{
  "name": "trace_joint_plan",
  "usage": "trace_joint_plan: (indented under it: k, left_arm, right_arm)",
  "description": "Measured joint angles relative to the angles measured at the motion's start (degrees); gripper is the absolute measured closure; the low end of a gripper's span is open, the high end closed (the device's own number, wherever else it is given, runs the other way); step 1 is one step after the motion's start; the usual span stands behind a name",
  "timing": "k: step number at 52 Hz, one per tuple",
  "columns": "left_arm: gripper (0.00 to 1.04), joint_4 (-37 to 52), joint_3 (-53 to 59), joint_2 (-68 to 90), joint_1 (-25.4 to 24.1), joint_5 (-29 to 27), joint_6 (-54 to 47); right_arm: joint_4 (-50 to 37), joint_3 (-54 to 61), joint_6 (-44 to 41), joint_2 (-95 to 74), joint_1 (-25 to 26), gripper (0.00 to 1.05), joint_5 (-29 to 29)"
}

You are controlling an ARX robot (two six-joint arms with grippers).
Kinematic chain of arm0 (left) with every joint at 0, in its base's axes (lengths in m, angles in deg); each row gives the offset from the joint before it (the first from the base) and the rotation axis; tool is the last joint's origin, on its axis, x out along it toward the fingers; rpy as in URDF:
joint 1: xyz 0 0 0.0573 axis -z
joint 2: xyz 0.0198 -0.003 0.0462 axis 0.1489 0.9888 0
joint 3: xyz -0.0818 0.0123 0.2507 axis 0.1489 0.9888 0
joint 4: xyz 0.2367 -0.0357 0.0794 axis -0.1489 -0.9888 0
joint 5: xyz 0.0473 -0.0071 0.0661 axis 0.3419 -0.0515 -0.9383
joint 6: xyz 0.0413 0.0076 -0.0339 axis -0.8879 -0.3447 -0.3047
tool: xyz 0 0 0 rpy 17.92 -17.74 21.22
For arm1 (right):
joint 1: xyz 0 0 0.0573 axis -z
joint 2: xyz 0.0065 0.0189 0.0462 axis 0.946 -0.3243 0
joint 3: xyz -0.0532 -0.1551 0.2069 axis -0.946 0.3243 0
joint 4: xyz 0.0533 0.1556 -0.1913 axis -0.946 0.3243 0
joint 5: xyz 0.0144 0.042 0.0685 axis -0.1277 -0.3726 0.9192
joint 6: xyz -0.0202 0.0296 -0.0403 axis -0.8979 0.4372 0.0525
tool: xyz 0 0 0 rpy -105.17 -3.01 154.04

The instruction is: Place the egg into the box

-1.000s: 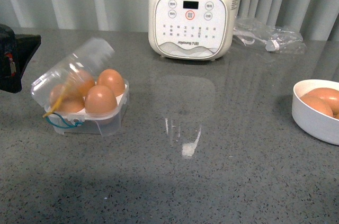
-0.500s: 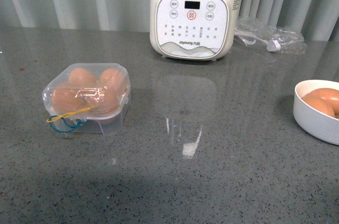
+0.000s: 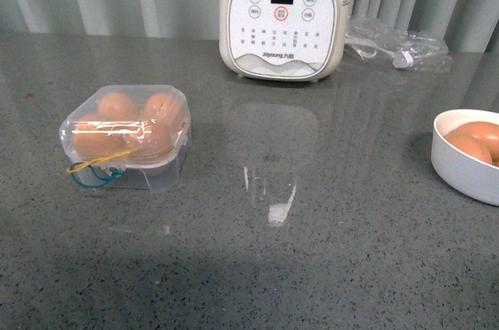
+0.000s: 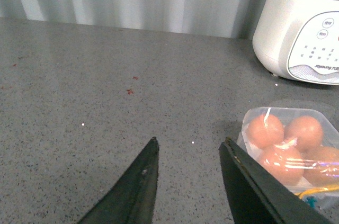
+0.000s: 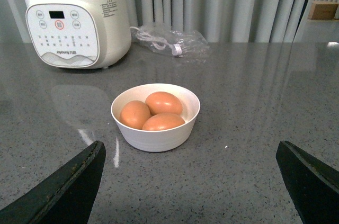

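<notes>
I note the box [image 3: 125, 139] is clear glossy plastic over smooth matt-brown eggs. Beneath it, the countertop [image 3: 312, 267] reads as polished speckled grey stone. The bowl [image 5: 155, 128] looks smooth white.

Left claw [image 4: 188, 150] parted and empty above the counter [image 4: 95, 86]; closed box [image 4: 291, 152] of eggs nearby

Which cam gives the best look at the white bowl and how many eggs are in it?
Right wrist view: the whole white bowl sits mid-frame, unobstructed, with three brown eggs countable inside. The front view cuts the bowl off at the right edge, so only part of the rim and eggs show. The left wrist view does not show it.
</notes>
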Motion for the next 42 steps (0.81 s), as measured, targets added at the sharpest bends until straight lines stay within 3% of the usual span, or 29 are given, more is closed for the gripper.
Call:
trace_joint_plan:
  k: [7, 11, 42]
  left_arm:
    - [0.9, -0.2, 3.1, -3.7, 1.1, -1.2, -0.2]
    - [1.02, -0.8, 4.7, -5.9, 3.8, -5.2, -0.1]
    - [1.01, -9.4, 11.2, -20.9, 5.7, -5.7, -0.4]
  right_arm:
    - [0.0, 0.0, 0.0, 0.0, 0.0, 0.07, 0.0]
    - [0.0, 0.0, 0.0, 0.0, 0.0, 0.07, 0.0]
    - [0.0, 0.0, 0.0, 0.0, 0.0, 0.07, 0.0]
